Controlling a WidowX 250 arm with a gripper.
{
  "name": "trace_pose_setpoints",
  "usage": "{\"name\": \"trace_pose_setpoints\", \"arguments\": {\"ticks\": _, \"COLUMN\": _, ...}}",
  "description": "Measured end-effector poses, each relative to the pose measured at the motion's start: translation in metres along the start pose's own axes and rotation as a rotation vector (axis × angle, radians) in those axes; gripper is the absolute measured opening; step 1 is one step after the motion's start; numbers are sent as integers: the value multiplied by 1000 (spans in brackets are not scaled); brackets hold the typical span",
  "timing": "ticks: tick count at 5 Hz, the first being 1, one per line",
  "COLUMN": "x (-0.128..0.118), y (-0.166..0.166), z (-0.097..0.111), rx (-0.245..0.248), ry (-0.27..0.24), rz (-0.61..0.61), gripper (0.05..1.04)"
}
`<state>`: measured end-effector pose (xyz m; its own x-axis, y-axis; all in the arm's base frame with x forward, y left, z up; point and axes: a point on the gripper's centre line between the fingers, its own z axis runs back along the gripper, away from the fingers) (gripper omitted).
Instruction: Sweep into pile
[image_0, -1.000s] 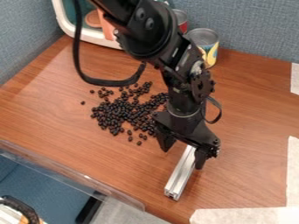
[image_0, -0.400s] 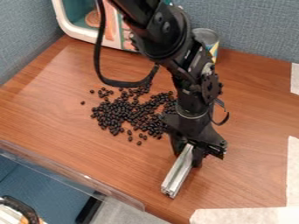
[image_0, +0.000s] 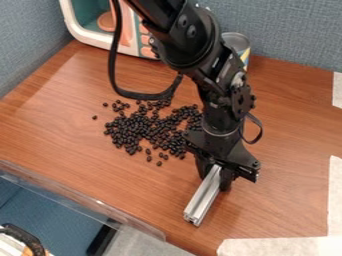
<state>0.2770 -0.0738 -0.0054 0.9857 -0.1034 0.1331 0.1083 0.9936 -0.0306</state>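
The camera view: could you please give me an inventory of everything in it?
Beans: too many to count, black, loosely heaped on the table
Metal bar: one, silver, held at its upper end
Table: one, brown wood grain
Toy microwave: one, white and teal, upper left
Can: one, partly hidden behind the arm
Patches: at least two, whitish, right and lower right
Panels: two, blue-grey, behind and left
Clear strip: one, lower-left table edge
Arm: one, black, with looping cable
Pincer: one, black, shut on the bar
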Motion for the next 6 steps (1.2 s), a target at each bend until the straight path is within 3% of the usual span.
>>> {"name": "trace_pose_setpoints", "arguments": {"ticks": 1, "x": -7, "y": 0, "z": 0, "rx": 1, "ry": 45, "rz": 2, "gripper": 783}}
{"name": "trace_pose_setpoints", "arguments": {"ticks": 2, "x": -2, "y": -3, "z": 3, "rx": -12, "ry": 48, "rz": 29, "gripper": 1004}}
{"name": "trace_pose_setpoints", "arguments": {"ticks": 5, "x": 5, "y": -8, "z": 4, "rx": -37, "ry": 42, "rz": 49, "gripper": 955}}
{"name": "trace_pose_setpoints", "arguments": {"ticks": 6, "x": 4, "y": -7, "z": 4, "rx": -32, "ry": 48, "rz": 50, "gripper": 668}}
